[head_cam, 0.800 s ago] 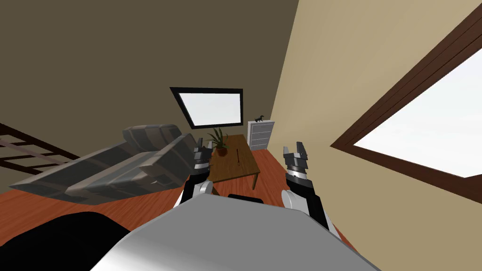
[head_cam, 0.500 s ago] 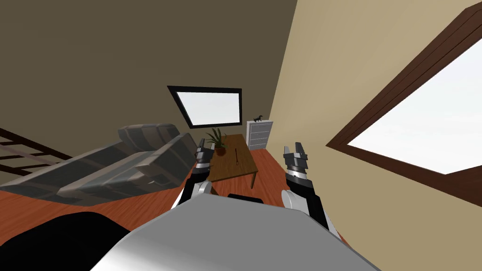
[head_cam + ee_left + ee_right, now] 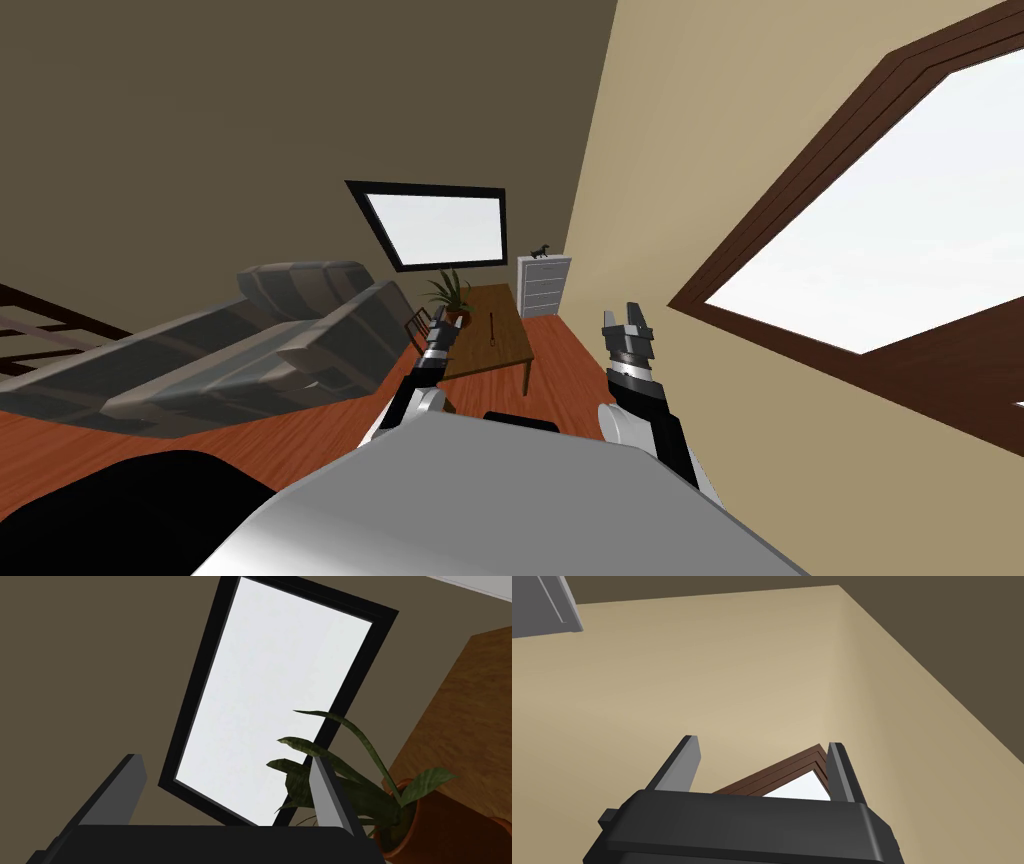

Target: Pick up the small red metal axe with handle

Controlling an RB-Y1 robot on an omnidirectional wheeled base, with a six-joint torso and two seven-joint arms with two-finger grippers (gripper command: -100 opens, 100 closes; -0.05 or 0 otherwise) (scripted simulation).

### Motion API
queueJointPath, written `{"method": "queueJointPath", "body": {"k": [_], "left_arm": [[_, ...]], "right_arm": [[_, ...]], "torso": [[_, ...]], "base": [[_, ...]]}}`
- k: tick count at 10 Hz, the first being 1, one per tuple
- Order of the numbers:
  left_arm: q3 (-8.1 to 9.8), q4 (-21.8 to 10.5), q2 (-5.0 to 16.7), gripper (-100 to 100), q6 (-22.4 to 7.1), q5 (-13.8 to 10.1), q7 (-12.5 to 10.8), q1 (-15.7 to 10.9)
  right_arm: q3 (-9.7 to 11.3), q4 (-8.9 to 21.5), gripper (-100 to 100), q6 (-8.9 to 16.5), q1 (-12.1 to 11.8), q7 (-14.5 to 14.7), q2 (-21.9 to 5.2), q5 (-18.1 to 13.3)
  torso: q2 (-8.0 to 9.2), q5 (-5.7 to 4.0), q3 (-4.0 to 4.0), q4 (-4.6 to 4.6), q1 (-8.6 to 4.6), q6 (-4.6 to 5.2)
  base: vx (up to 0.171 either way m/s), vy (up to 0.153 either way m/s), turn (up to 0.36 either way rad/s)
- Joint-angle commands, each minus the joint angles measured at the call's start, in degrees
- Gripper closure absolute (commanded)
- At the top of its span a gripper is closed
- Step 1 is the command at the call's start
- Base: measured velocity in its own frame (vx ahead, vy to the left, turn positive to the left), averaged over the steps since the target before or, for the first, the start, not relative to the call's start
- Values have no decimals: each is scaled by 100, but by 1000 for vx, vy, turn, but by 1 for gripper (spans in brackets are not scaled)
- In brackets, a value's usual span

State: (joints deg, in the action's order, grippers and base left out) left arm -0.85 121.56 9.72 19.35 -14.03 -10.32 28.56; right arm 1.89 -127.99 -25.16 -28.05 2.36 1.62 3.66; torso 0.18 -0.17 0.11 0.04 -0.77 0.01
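Grey fingers [image 3: 327, 791] of the left tool [image 3: 225, 761] stand wide apart and hold nothing. This tool is up by the near corner of the brown wooden table [image 3: 512, 345], close to a potted plant [image 3: 450, 300]. The right tool [image 3: 626, 314], beside the beige wall, is also wide and empty. On the table, just past the plant and apart from it, lies the axe [image 3: 494, 330], here only a thin dark stick. Its colour and head are too small to tell. I judge it stiff, light, and heavier at the head. It seems best to close across the handle from above, near the head, because the thin handle lies flat and may slip. Behind the table stands a grey chest of drawers [image 3: 545, 285].
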Motion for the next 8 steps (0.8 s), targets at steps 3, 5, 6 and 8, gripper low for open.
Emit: {"method": "queueJointPath", "body": {"k": [3, 5, 6, 8], "left_arm": [[120, -375, 335, -100, -521, -473, -368, 67], [184, -582, 447, -100, -750, -660, -502, 49], [257, -800, 556, -100, -969, -851, -634, 27], [337, -1033, 660, -100, -1198, -1045, -763, -3]], "right_arm": [[-1, 0, 0, 0, 0, 0, -1, 0], [0, 0, 0, 0, 0, 0, 0, 0], [-1, 0, 0, 0, -1, 0, -1, 0], [-1, 0, 0, 0, -1, 0, -1, 0]], "torso": [[-10, 2, -6, -2, 16, -1], [-7, 3, -4, -2, 13, -1], [-12, 4, -7, -2, 29, 0], [-23, 3, -13, -5, 16, -1]], "base": [[-22, -169, -18], [-18, -155, -8], [8, -114, -22], [21, -169, -9]]}}
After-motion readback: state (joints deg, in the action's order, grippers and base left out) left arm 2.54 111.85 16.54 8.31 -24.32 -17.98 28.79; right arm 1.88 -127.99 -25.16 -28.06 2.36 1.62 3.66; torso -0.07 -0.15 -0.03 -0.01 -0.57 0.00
